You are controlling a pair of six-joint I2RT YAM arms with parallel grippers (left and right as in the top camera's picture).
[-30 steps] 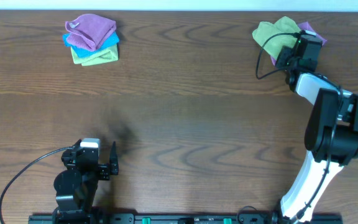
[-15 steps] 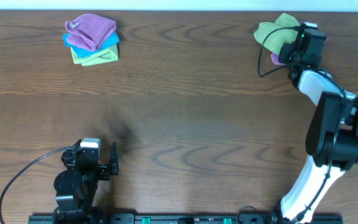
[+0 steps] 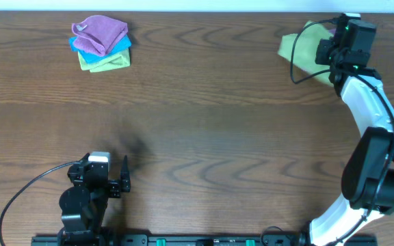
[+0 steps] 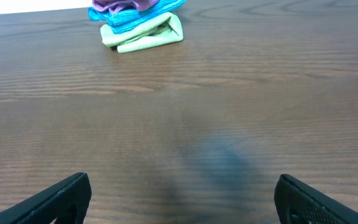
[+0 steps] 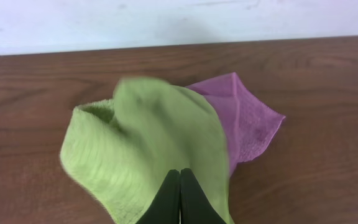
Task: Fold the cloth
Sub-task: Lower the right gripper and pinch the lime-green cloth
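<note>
My right gripper (image 3: pixel 328 53) is at the far right of the table, shut on a light green cloth (image 3: pixel 299 49). In the right wrist view the closed fingertips (image 5: pixel 179 177) pinch the green cloth (image 5: pixel 148 143), which hangs bunched in front of them. A purple cloth (image 5: pixel 241 121) lies on the table behind and partly under it. My left gripper (image 3: pixel 101 167) rests at the near left, open and empty, with bare wood between its fingers (image 4: pixel 61 199).
A stack of folded cloths (image 3: pixel 101 44), purple on blue on light green, sits at the far left; it also shows in the left wrist view (image 4: pixel 138 25). The table's far edge meets a white wall (image 5: pixel 166 22) just behind the right gripper.
My right gripper has moved toward the far right edge, carrying the green cloth with it. The purple cloth now barely shows in the overhead view. The left arm has not moved.
</note>
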